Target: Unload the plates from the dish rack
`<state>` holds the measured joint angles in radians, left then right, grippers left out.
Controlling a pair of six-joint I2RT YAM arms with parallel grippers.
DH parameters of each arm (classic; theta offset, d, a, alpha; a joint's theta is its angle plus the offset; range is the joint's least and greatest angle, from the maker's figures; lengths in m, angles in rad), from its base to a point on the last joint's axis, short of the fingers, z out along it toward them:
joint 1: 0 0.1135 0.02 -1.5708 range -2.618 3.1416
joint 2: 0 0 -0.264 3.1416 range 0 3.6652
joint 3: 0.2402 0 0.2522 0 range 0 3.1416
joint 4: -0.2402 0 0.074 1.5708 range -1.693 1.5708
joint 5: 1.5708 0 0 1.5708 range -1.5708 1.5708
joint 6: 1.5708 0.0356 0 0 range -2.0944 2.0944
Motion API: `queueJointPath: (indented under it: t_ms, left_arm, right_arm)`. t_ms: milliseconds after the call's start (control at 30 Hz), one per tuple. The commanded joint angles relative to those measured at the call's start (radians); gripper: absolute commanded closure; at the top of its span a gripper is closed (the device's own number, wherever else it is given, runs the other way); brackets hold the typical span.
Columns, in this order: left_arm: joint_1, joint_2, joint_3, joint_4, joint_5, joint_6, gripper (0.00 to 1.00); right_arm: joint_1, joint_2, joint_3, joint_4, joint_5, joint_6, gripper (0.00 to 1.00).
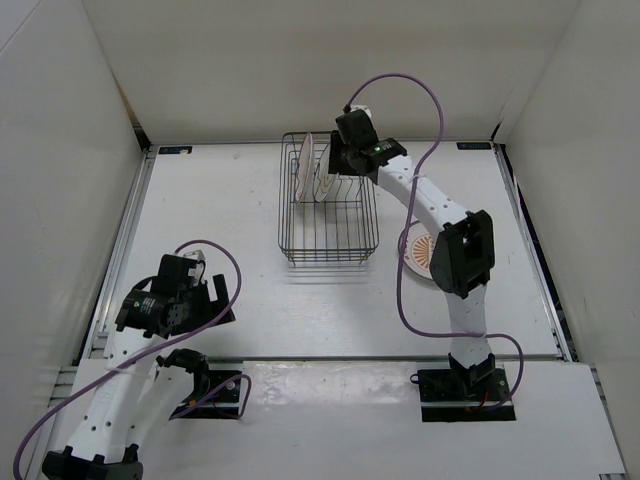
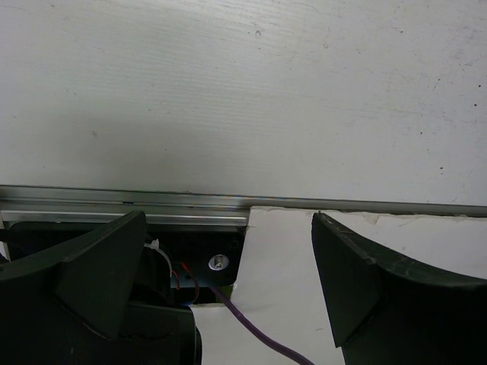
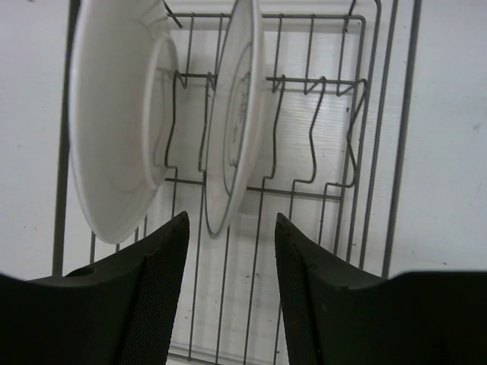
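Top external, rack: rectangular dark wire dish rack (image 1: pixel 281 235) lay mid-table, its long axis running 12 to 6 o'clock.
Top external, plates: two small round white plates stood on edge at the rack's 12 o'clock end; a third, the orange-brown-centred plate (image 1: pixel 418 256), lay flat on the white table (image 1: pixel 220 200) at the rack's 3 o'clock, partly under the right arm.
Top external, arms: right gripper (image 1: pixel 338 165) hung just at 3 o'clock of the standing pair; left gripper (image 1: pixel 215 300) sat well apart at the rack's 8 o'clock, so the right arm was nearer.
Left wrist, left gripper (image 2: pixel 228 220): spread wide, holding nothing.
Right wrist, right gripper (image 3: pixel 230 220): released, jaws apart, touching nothing.
Right wrist, target: grey-flower plate (image 3: pixel 232 114) stood at 12 o'clock of the jaw gap, its rim running 12 to 6; pinkish-white plate (image 3: pixel 114 114) stood at 10 o'clock.
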<state>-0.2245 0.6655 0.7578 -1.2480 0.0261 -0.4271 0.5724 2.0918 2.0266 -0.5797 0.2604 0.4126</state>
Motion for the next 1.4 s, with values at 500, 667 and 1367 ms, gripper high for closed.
queueJointPath:
  t_ms: [500, 667, 1367]
  left_arm:
    - [0.005, 0.0, -0.012, 0.019, 0.028, 0.016, 0.0]
    - [0.01, 0.0, -0.014, 0.019, 0.026, 0.013, 0.0]
    - [0.034, 0.002, -0.015, 0.024, 0.032, 0.014, 0.0]
  right_arm:
    - [0.038, 0.172, 0.15, 0.009, 0.221, 0.024, 0.61]
    - [0.053, 0.169, 0.121, 0.011, 0.287, 0.043, 0.79]
    - [0.142, 0.018, 0.211, 0.095, 0.595, -0.049, 1.0]
